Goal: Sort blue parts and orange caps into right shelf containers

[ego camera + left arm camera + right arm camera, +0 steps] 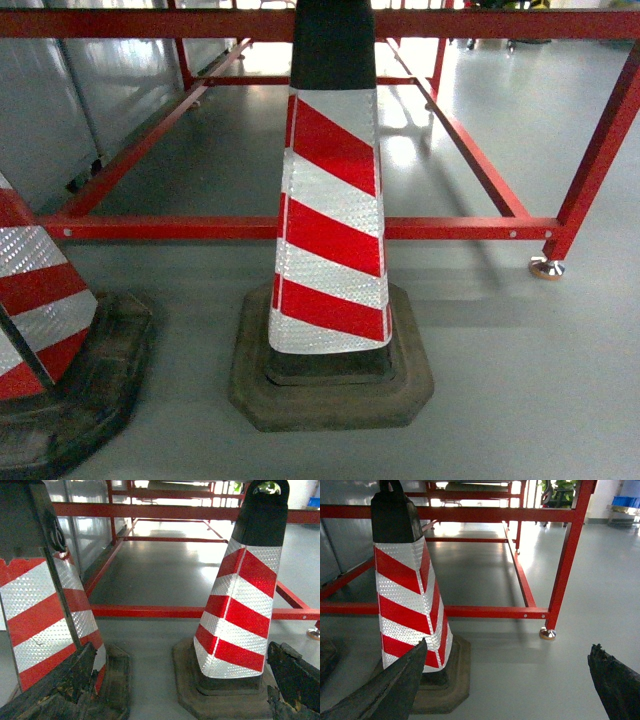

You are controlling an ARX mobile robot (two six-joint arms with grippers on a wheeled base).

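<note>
Two striped traffic cones stand closest on the grey floor, before a red metal frame. Each wrist view shows worn black fingers spread wide around nothing: left gripper, right gripper. Far off, top right, a blue crate shows; contents cannot be made out.

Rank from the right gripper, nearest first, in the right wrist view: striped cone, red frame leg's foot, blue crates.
1. Red-and-white striped traffic cone, just past the right gripper, left side.
2. Shiny metal foot under the red steel frame leg, centre-right.
3. Bright-blue plastic crates, far top-right corner.
</note>
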